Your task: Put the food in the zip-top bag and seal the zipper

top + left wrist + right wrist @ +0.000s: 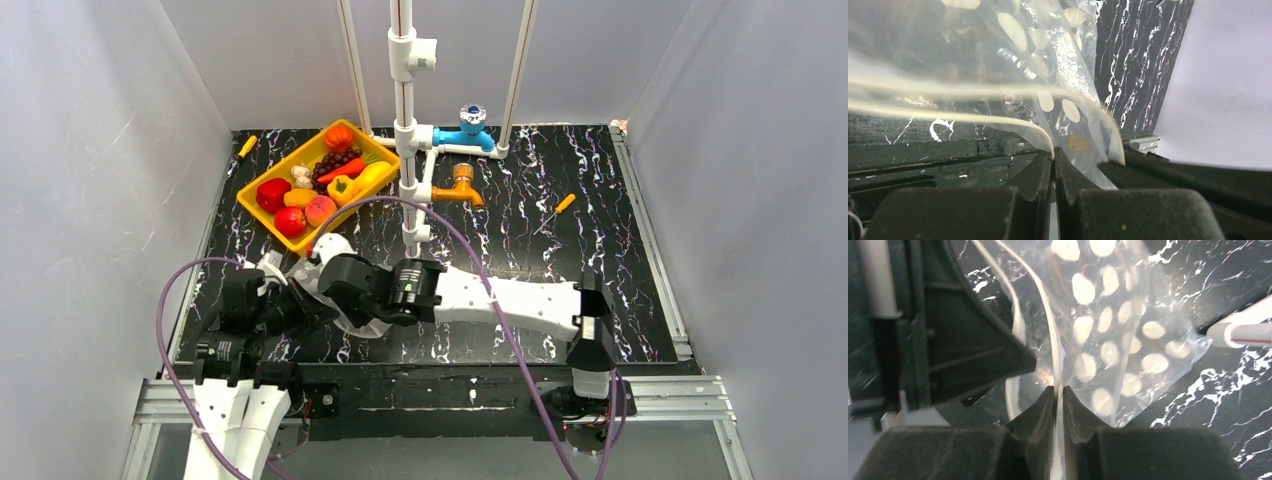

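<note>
The food, glossy toy fruits and vegetables, lies in a yellow tray at the back left. The zip-top bag, clear with white dots, is held up near the front left between both arms. In the left wrist view the left gripper is shut on the bag's edge, where the pale zipper curves down into the jaws. In the right wrist view the right gripper pinches the zipper with only a thin gap, and the dotted bag hangs beyond it. No food shows inside the bag.
A white pipe stand with a blue valve and an orange valve rises mid-table. Yellow-handled screwdrivers lie at the back left and right of centre. White walls enclose the black marbled table.
</note>
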